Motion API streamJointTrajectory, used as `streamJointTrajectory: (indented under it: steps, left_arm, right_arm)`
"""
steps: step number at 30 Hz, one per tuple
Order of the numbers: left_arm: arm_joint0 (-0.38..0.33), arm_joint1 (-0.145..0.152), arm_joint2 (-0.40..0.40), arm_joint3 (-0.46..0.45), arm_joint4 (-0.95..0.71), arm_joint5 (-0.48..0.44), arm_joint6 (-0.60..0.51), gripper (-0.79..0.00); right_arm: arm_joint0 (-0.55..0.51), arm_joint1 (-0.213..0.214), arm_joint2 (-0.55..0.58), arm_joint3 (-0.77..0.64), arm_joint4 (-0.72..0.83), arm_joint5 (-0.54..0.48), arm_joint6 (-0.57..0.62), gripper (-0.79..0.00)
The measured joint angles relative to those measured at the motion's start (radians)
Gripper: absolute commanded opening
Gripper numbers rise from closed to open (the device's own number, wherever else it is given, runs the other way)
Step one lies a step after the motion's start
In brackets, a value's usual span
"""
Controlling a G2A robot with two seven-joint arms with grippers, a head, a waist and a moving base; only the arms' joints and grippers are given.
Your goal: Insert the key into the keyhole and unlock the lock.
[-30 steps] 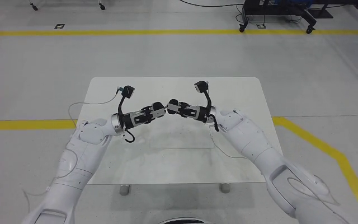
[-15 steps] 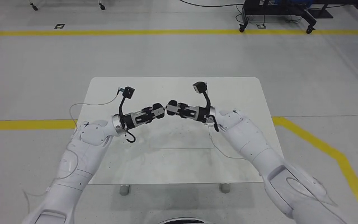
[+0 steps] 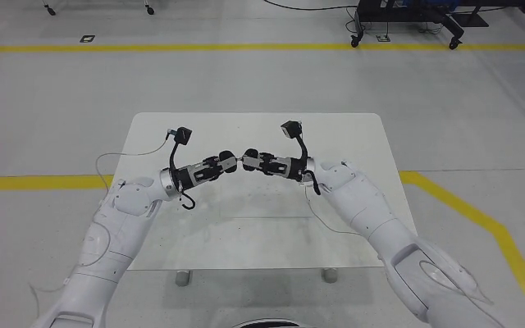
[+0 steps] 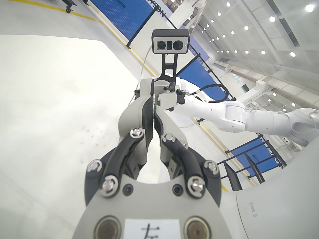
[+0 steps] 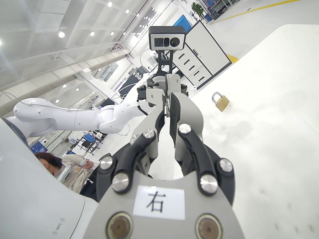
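Above the middle of the white table [image 3: 344, 139] my two grippers face each other tip to tip. In the right wrist view my right gripper [image 5: 168, 100] is opening slightly, letting go of a small silver key [image 5: 168, 105] between its black pads. My left gripper [image 4: 153, 99] is shut, its pads pressed on the same key at the tips, just in front of the right gripper [image 4: 169, 96]. From above, a small gap, bridged by the key, parts the left gripper [image 3: 235, 159] and the right gripper [image 3: 245, 157]. A brass padlock [image 5: 220, 102] with a closed silver shackle lies flat on the table, apart from both grippers.
Both forearms slant over the table from its near corners. A thin cable [image 3: 131, 152] trails from the left wrist across the table's left edge. Yellow floor lines [image 3: 246, 47] run around the table.
The two grippers have shifted slightly to the left, and the left wrist has turned a little. The left gripper has just shut, and the right one, shut before, is now opening slightly.
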Motion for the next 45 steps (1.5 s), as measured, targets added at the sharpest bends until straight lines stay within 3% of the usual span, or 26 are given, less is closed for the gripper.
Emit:
streamJointTrajectory:
  steps: [8, 14, 26, 31, 33, 35, 45]
  left_arm:
    - [0.007, 0.009, -0.011, -0.008, -0.006, -0.012, -0.021, -0.785]
    - [0.008, 0.021, -0.015, -0.034, 0.026, 0.019, -0.095, -0.785]
    - [0.019, 0.030, -0.024, -0.057, 0.089, 0.057, -0.052, -0.785]
    - [0.019, 0.033, -0.020, -0.066, 0.116, 0.066, -0.047, -0.785]
    - [0.019, 0.034, -0.018, -0.067, 0.118, 0.068, -0.042, -0.785]
    - [0.020, 0.034, -0.017, -0.067, 0.116, 0.069, -0.035, -0.785]
    - [0.017, 0.037, -0.008, -0.060, 0.148, 0.070, -0.012, -0.785]
  right_arm:
    - [0.007, -0.003, -0.013, 0.014, -0.003, 0.000, 0.000, -0.477]
    - [0.025, -0.002, -0.049, 0.034, -0.027, 0.000, 0.000, -0.462]
    - [0.063, 0.014, -0.167, 0.043, 0.039, 0.000, 0.000, -0.502]
    - [0.072, 0.023, -0.194, 0.039, 0.067, 0.000, 0.000, -0.563]
    - [0.075, 0.025, -0.202, 0.038, 0.073, 0.000, 0.000, -0.637]
    - [0.077, 0.028, -0.211, 0.037, 0.080, 0.000, 0.000, -0.773]
    - [0.089, 0.037, -0.245, 0.040, 0.093, 0.000, 0.000, -0.785]
